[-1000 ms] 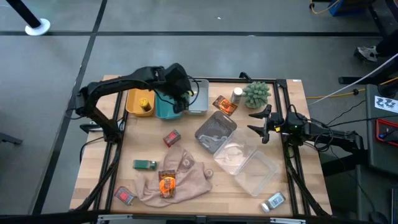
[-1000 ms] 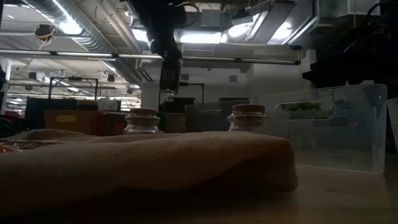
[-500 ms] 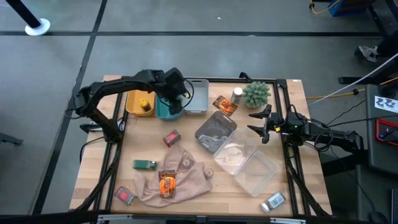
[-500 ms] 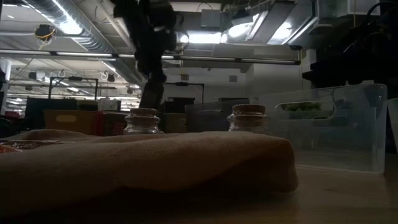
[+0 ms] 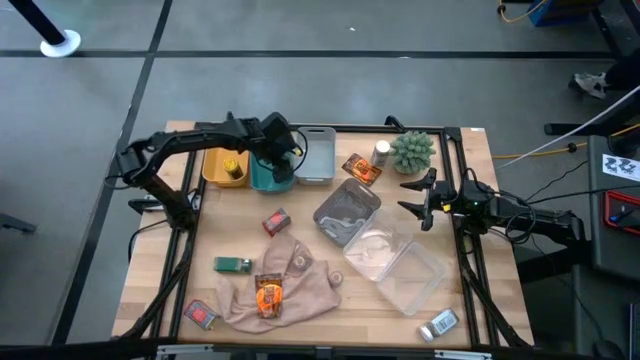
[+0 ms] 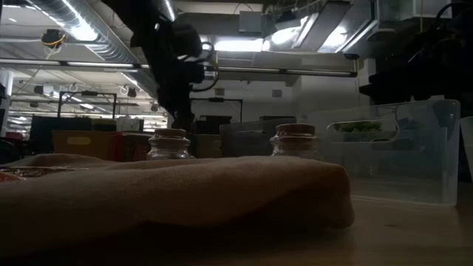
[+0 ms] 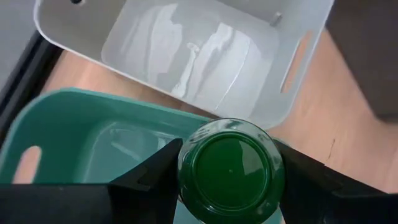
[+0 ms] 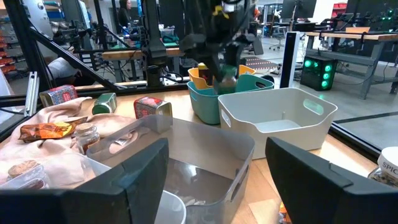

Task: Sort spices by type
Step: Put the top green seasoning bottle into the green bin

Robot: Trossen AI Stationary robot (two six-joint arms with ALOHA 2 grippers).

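Note:
My left gripper (image 5: 283, 157) reaches slanting down over the teal bin (image 5: 262, 180) at the table's far left, shut on a round green jar (image 7: 230, 169); the right wrist view shows that jar (image 8: 229, 71) above the teal bin (image 8: 208, 93). A yellow jar (image 5: 232, 168) lies in the yellow bin (image 5: 210, 165). Red packets (image 5: 277, 222) (image 5: 200, 314) and a green box (image 5: 233, 264) lie on the table, one orange sachet (image 5: 268, 295) on the beige cloth (image 5: 300, 285), another (image 5: 360, 168) beside a silver-capped jar (image 5: 381, 152). My right gripper (image 5: 415, 195) waits open at the right. My left gripper pinches the green jar's round side (image 7: 186, 168) between its two fingers (image 7: 152, 174), one on each side. The fingers come from above, slanting down. The jar hangs clear, its round green end facing the wrist, over the teal bin's near right part.
A white bin (image 5: 318, 155) stands just right of the teal one. Two clear containers (image 5: 348, 212) (image 5: 395, 262) lie mid-table, a green spiky plant ball (image 5: 412, 150) at the far right, and a small jar (image 5: 440, 324) at the near right corner.
My left gripper has come down low over the teal bin, carrying the green jar with it. My right arm has kept still.

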